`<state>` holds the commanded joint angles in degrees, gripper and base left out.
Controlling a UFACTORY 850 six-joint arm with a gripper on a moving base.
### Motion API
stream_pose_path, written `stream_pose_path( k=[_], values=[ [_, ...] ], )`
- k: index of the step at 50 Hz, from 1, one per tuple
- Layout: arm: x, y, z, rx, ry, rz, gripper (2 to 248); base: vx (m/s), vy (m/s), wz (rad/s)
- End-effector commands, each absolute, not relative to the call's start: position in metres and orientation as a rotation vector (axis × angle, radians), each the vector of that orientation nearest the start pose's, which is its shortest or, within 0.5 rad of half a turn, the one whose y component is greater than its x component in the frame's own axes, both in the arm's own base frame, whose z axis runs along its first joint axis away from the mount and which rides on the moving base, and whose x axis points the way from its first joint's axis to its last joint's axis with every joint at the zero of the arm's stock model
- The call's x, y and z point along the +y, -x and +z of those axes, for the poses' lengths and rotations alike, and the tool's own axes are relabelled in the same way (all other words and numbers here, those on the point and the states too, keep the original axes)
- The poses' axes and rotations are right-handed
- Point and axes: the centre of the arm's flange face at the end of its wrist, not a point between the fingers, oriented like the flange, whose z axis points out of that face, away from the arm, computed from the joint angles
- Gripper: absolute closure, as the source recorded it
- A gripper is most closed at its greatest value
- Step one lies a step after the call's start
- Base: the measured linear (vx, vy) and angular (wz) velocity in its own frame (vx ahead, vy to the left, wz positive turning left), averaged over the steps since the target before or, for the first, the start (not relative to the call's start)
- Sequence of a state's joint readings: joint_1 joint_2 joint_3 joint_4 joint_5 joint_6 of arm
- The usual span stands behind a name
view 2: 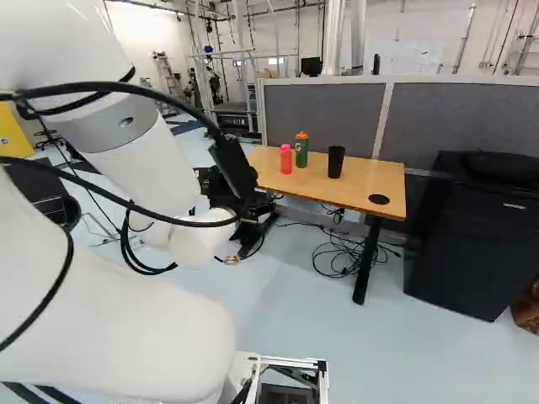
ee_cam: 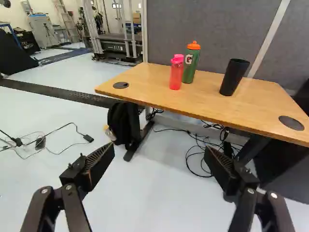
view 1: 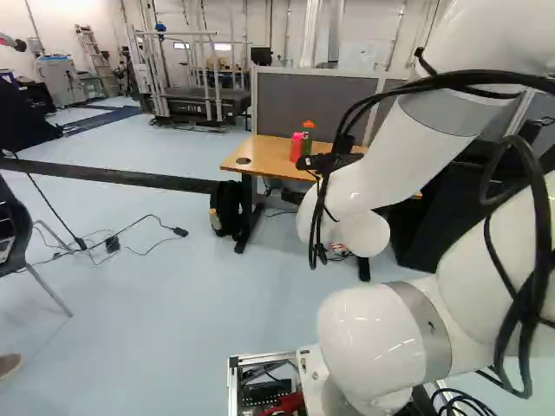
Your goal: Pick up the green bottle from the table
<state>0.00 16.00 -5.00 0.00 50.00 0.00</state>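
My gripper (view 2: 234, 172) shows as a dark shape at the arm's end in the right base view, partly hidden by arm and cables. In the wrist view the gripper (ee_cam: 159, 152) stands wide open, nothing between its fingers. Ahead of it, the green bottle (ee_cam: 190, 64) with an orange cap stands upright on the wooden table (ee_cam: 145, 79). The same green bottle (view 2: 301, 150) appears in the right base view, near the table's back edge. A gap of floor separates the fingers from the table.
A pink bottle (ee_cam: 176, 72) stands close beside the green one, partly overlapping it in view. A black cup (ee_cam: 234, 77) is farther along the table. Grey partition (view 2: 324, 114) behind; backpack (ee_cam: 120, 125) and cables (ee_cam: 195, 157) below; dark cabinet (view 2: 472, 244) beyond the table's end.
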Motion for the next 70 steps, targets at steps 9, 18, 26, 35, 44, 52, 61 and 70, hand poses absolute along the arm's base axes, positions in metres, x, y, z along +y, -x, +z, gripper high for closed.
stream_pose_path(
  k=[9,18,26,35,44,52,61,70],
  values=[
    [0.000,-0.270,0.366,0.000,2.558,-1.824,3,0.280,0.060,-0.211],
    [0.000,-0.270,0.366,0.000,2.558,-1.824,3,0.263,0.038,-0.200],
    [0.000,-0.270,0.366,0.000,2.558,-1.824,3,0.264,0.039,-0.195],
    [0.000,-0.270,0.366,0.000,2.558,-1.824,3,0.261,0.042,-0.199],
    [0.000,-0.270,0.366,0.000,2.558,-1.824,3,0.261,0.039,-0.197],
    [0.000,-0.270,0.366,0.000,2.558,-1.824,3,0.266,0.076,-0.097],
    [0.006,-0.298,0.369,-0.028,2.558,-1.802,3,0.112,0.040,0.009],
    [0.011,-0.316,0.371,-0.044,2.556,-1.792,3,0.002,0.003,-0.001]
  ],
)
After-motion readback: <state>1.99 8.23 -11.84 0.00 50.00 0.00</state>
